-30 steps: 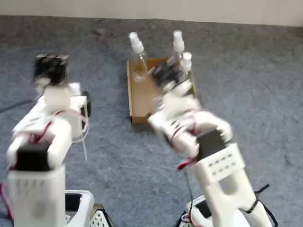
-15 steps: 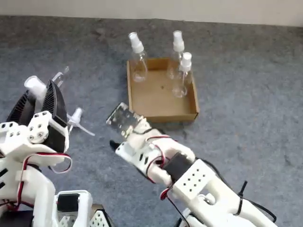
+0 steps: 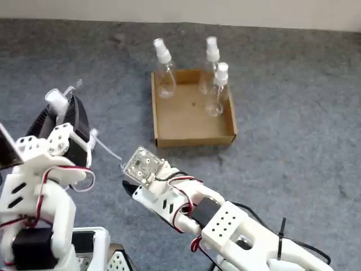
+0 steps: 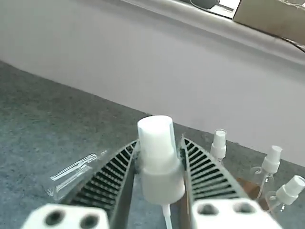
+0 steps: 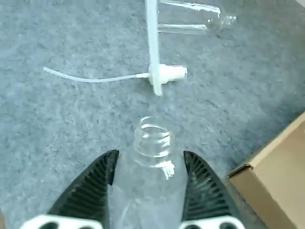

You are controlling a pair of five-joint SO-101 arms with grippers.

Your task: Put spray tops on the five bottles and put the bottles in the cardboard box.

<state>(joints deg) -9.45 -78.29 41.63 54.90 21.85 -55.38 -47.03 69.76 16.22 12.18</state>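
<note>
My left gripper (image 4: 159,148) is shut on a white spray top (image 4: 157,157), held upright at the left of the table (image 3: 56,100). Its thin tube (image 5: 151,43) hangs down just beyond the open neck of a clear bottle (image 5: 152,143). My right gripper (image 5: 150,158) is shut on that bottle, low at the near middle (image 3: 128,189). The cardboard box (image 3: 194,138) holds three capped bottles (image 3: 217,90). Another spray top (image 5: 167,74) and an uncapped bottle (image 5: 190,21) lie on the carpet.
Grey carpet covers the table, with open room right of the box. The lying bottle (image 3: 73,87) rests beyond my left gripper. A pale wall (image 4: 143,57) runs along the far edge.
My right arm has left the box and swung down to the near left with the bottle. My left gripper has come up with the spray top and shifted slightly left.
</note>
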